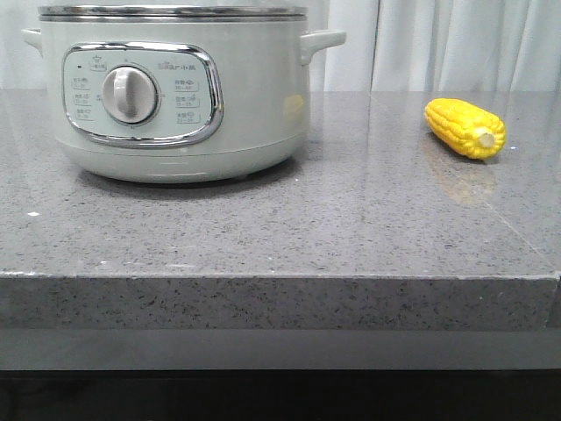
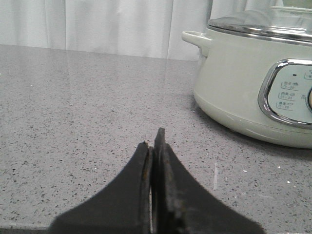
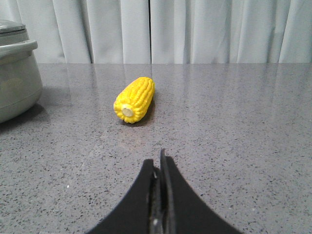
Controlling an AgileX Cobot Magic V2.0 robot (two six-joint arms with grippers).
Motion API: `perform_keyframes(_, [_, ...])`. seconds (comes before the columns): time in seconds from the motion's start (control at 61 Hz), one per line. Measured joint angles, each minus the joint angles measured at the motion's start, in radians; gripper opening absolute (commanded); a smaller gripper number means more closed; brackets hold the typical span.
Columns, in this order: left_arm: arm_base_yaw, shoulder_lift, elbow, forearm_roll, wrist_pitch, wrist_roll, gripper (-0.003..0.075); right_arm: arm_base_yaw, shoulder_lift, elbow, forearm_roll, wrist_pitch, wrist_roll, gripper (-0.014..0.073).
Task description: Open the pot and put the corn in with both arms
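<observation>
Nothing of the task is done yet, as far as you can see here. Nearest in each wrist view is the gripper: your left gripper point(image 2: 155, 141) has its fingers pressed together on nothing, low over the bare grey speckled worktop point(image 1: 263, 237), and your right gripper point(image 3: 160, 163) is likewise pressed together and empty.

Further out, the corn point(image 1: 465, 128) lies on its side at the right of the front view, pale stub end toward the camera, well apart from the pot and touched by neither gripper. In the right wrist view it sits ahead of the closed fingers at centre frame.

The pot point(image 1: 171, 88) stands in the upper left of the front view, its lid point(image 2: 261, 24) on the steel rim.

Both steps remain: lifting the lid, then carrying the corn in.
</observation>
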Motion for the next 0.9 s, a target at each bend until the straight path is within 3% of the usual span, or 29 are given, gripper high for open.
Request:
perform_keyframes(0.574, [0.000, 0.000, 0.000, 0.000, -0.001, 0.000, -0.0020, 0.000, 0.000, 0.000, 0.000, 0.000, 0.002, -0.0065])
perform_keyframes(0.902, [0.000, 0.000, -0.002, -0.010, -0.099, 0.000, -0.0020, 0.000, 0.000, 0.000, 0.000, -0.037, 0.006, -0.0065])
